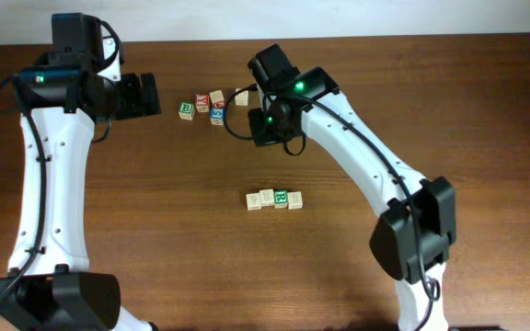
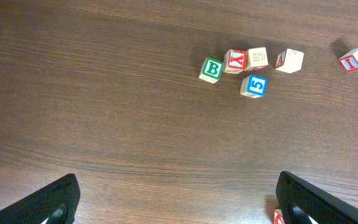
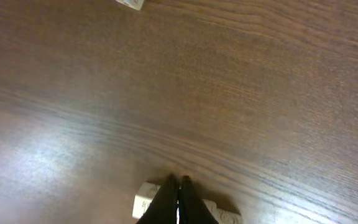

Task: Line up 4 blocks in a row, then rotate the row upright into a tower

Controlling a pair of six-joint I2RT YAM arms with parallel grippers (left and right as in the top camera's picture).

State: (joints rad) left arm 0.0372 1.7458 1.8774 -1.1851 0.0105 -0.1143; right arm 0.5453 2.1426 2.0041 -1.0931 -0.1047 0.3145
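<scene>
The four blocks [image 1: 274, 199] are lying in a row at the middle of the table [image 1: 155, 230]. Farther back, the right claw [image 3: 178, 194] is pinching shut on nothing, and the left claw [image 1: 153, 96] is gaping wide, empty.

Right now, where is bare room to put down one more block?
Bare wood lies left of the row of four blocks, toward the left arm, and on its near side. Crowded: the far cluster of blocks, beside the right gripper.
</scene>
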